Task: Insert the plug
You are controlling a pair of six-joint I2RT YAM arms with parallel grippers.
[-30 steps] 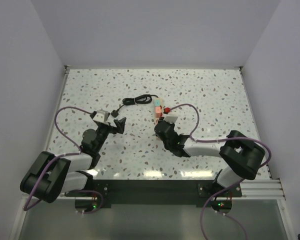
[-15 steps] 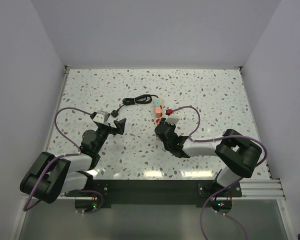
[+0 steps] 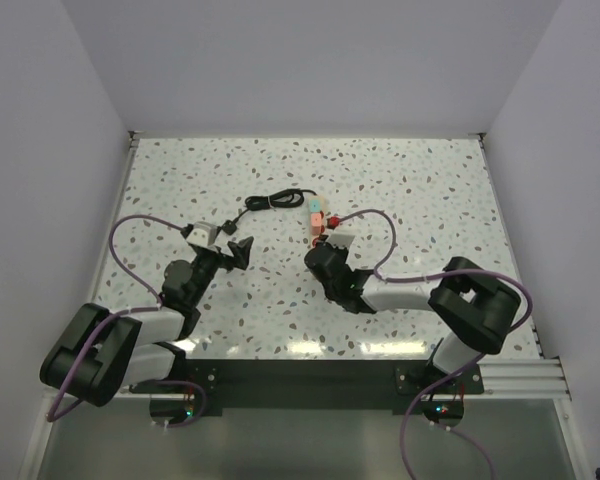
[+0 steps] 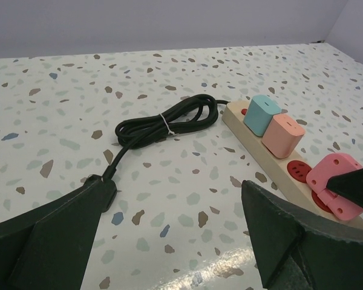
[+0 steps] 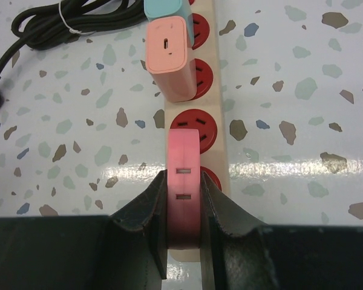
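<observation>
Since a second ago, the right arm has edged a little toward the upper left of the overhead view, bringing its claw (image 3: 323,247) closer against the power strip (image 3: 317,222); the left arm has not moved.

In the right wrist view, the right claw (image 5: 183,181) is clamped narrowly on a pink plug (image 5: 183,175), one black finger pressed against each of its flat sides. The plug sits low in the centre of the frame, edge-on to the camera, with two small slots showing on its upper face. It lies over the near end of the cream power strip (image 5: 221,72), covering most of a red socket there. Whether its pins are in that socket cannot be told. Just above it in the frame is an uncovered red socket (image 5: 192,127). Above that, a salmon adapter (image 5: 168,57) is plugged in, then a teal adapter (image 5: 163,7) at the top edge.

In the left wrist view, the left claw (image 4: 178,190) is spread wide with nothing between its fingers, well above the speckled tabletop (image 4: 60,109). The strip runs from centre to lower right, with the pink plug (image 4: 336,184) at the right edge. A coiled black cable (image 4: 163,124), tied with a white band, lies at centre, touching the far end of the strip.
</observation>
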